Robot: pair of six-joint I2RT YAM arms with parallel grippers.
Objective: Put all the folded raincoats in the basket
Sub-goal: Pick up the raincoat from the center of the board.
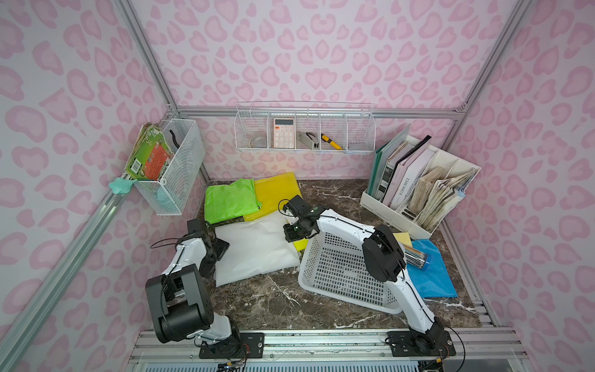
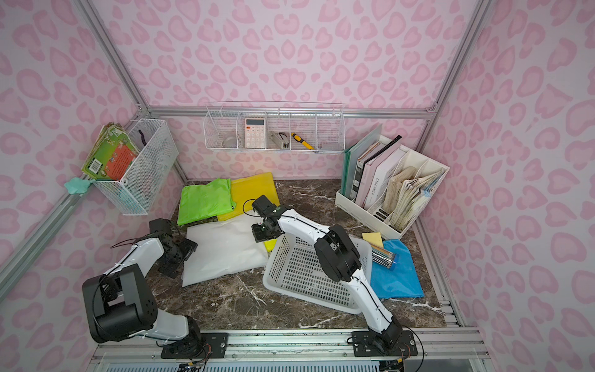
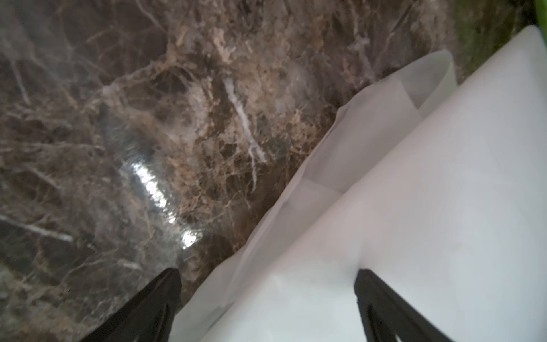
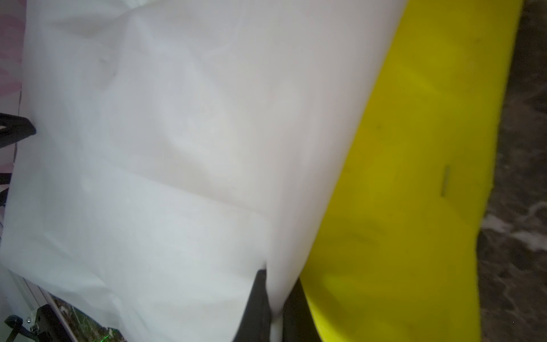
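Pink leopard-print walls close in a dark marble surface (image 1: 322,309), and I read it from the left. A tall wire-mesh bin (image 1: 180,167) hangs on the side rail, off the surface. Below it the left tool (image 3: 266,272) stands wide open astride the left edge of the white raincoat (image 1: 257,254): 1 finger over bare marble, the other over the plastic. I cannot tell whether either touches.

Behind the white raincoat lie 2 more folded ones, a green raincoat (image 1: 230,199) overlapping a yellow raincoat (image 1: 277,190), both near the back wall. The white raincoat itself lies flat on the surface, just left of the basket (image 1: 309,267) and outside it. A yellow strip (image 1: 299,246) shows between its right edge and the basket's far corner.

The right tool (image 4: 275,296) is closed on that right edge; the wrist view shows white plastic pinched between the 2 fingers. The right arm (image 1: 347,225) reaches diagonally across the basket's opening, over much of its perforated floor.

Right of the basket sit a blue folder (image 1: 431,277) with a clear tube of pencils (image 1: 415,257) on it, then a white file organiser (image 1: 418,186) at the back.
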